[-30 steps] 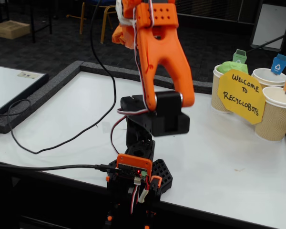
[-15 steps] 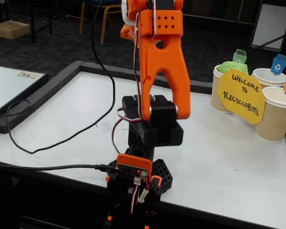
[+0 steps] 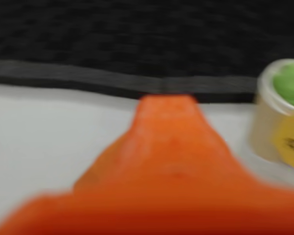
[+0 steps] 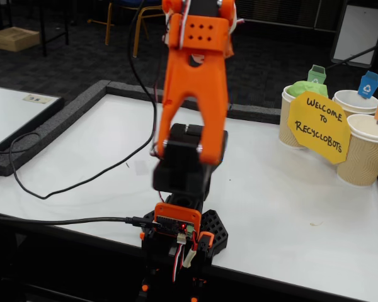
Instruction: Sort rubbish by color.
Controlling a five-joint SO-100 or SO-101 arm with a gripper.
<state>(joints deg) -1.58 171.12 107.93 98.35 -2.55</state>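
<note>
The gripper point(image 3: 166, 105) is showing only as a blurred orange wedge in the wrist view, so I cannot tell how its jaws are standing. It is hanging over a white table point(image 4: 290, 189) edged with a grey border. The green wad point(image 4: 304, 89) is sitting in the leftmost paper cup point(image 4: 290, 129) behind a yellow sign point(image 4: 318, 127). Dark carpet and chair legs are lying beyond.

Exhibition-style hall: dark carpet point(image 4: 69, 56), chairs point(image 4: 135, 16), yellow "Welcome to Recyclobots" sign point(image 4: 318, 128).
</note>
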